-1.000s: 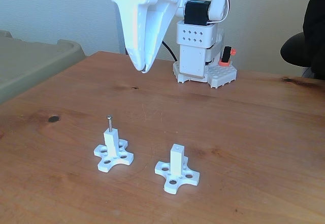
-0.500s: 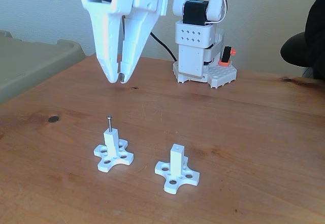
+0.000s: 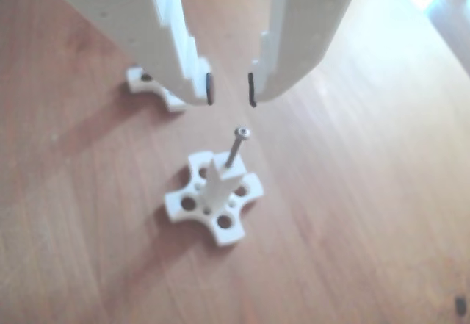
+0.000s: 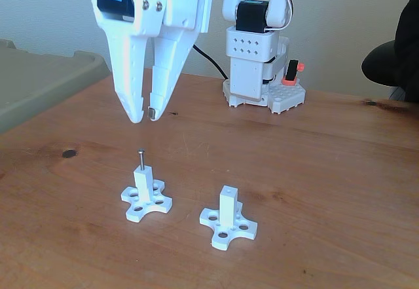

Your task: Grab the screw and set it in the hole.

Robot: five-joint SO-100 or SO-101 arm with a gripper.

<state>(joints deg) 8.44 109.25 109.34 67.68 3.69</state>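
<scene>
Since 1 second ago the gripper (image 4: 145, 116) has swung from over the back of the table (image 4: 327, 171) toward the left of the fixed view and come lower, and its fingers, then pressed together, are now a little apart. It holds nothing and hangs above the screw (image 4: 141, 158), clear of it. In the other view the 2 fingertips (image 3: 208, 89) sit just above the screw head (image 3: 241, 133) with a narrow gap between them.

The screw stands upright in the left post (image 4: 144, 183), its lower part down in that post's top and its head well above it. The right post (image 4: 228, 205) stands apart, and the hole (image 4: 228, 189) in its top face is empty.

Bare wood surrounds both posts on all sides. The arm base (image 4: 262, 73) is at the far edge, and a grey bin (image 4: 46, 82) sits beyond the left edge.
</scene>
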